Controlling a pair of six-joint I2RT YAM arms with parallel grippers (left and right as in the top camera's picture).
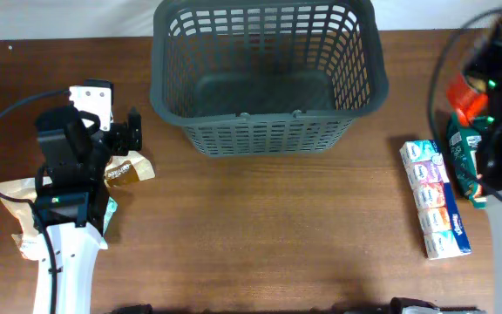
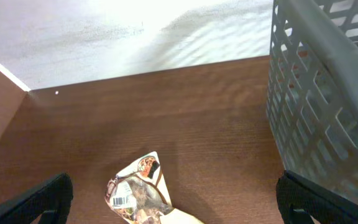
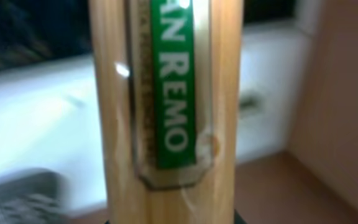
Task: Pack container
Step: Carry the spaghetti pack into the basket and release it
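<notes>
I held the left end effector (image 2: 179, 208) wide above a packet (image 2: 138, 196), waiting. Next, I judged: descend, close, carry right to the basket (image 2: 319, 93).

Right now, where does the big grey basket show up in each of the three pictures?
Overhead: the container sits top centre on the table.
Left wrist: its lattice wall fills the right edge.
Right wrist: not clearly in it; a green-labelled packet fills the frame.
Shared landmark: the small brown packet, left of the container in the overhead and left wrist views.
</notes>
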